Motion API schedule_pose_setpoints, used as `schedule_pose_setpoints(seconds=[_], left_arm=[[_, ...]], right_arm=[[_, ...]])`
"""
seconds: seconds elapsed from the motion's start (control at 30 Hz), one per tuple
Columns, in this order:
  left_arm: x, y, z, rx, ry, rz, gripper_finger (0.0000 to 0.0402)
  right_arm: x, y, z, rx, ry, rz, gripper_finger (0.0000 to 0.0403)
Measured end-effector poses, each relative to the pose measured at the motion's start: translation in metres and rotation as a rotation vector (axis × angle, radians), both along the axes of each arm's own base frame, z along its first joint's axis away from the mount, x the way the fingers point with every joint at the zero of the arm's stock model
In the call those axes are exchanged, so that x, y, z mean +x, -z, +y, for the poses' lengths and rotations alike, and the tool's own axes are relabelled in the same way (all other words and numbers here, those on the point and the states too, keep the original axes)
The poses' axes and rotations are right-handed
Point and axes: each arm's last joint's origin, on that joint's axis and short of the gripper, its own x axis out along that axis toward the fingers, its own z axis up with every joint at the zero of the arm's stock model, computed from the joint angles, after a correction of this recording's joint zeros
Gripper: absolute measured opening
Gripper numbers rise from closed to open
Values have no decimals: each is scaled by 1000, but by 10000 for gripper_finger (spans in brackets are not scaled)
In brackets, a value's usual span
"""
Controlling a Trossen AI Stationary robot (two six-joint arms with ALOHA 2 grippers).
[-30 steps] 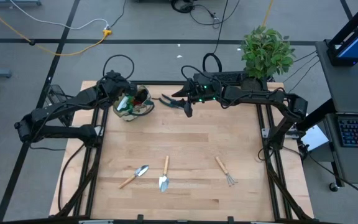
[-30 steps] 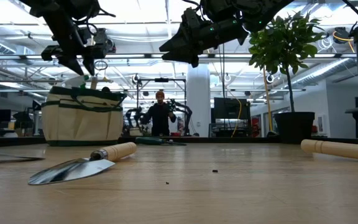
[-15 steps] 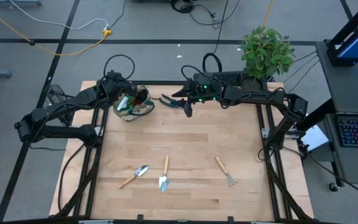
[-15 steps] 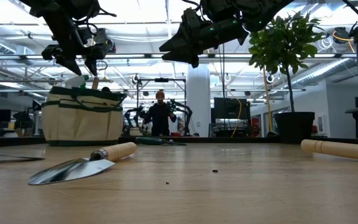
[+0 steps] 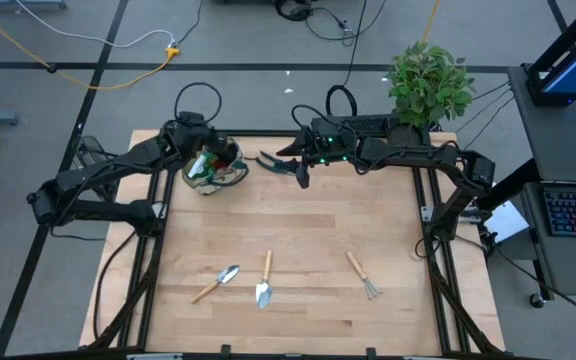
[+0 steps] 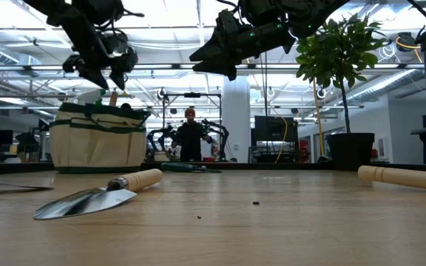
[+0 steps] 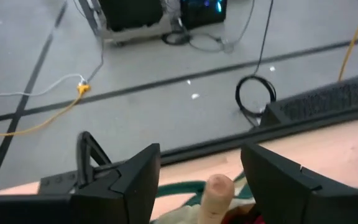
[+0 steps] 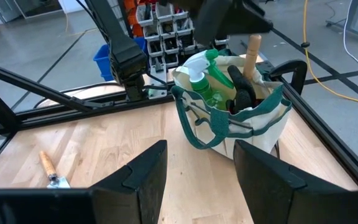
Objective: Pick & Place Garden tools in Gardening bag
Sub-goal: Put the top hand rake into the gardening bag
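Observation:
The tan gardening bag [image 5: 214, 170] with green trim stands at the far left of the table, and also shows in the low view [image 6: 98, 137]. It holds a green spray bottle [image 8: 210, 78], dark items and a wooden handle [image 7: 217, 194] that sticks up. My left gripper [image 5: 204, 148] hangs open just above the bag, its fingers on either side of that handle with a gap on each side. My right gripper [image 5: 299, 168] is open and empty, held above the table right of the bag. The dark pruning shears [image 5: 272, 161] lie on the table beside it.
Two wooden-handled trowels [image 5: 216, 283] [image 5: 264, 280] and a fork rake [image 5: 362, 274] lie near the front edge. A potted plant [image 5: 428, 80] stands at the far right corner. A person [image 6: 191, 137] stands in the room beyond the table.
My left gripper has shifted a little toward the table's right above the bag, staying open. The bag and the tools have kept still.

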Motion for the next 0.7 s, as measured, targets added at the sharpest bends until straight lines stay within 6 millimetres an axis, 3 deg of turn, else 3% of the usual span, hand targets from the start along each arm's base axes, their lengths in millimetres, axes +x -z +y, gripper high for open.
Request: schedule_pose_setpoints(seconds=[0.17, 0.53, 0.7], left_arm=[[5, 8, 5, -31, 6, 26, 192], [6, 14, 7, -53, 22, 81, 68], [2, 18, 4, -96, 15, 130, 64]], right_arm=[[0, 0, 0, 6, 2, 1, 177], [0, 0, 0, 6, 2, 2, 174], [0, 1, 0, 8, 1, 7, 175]])
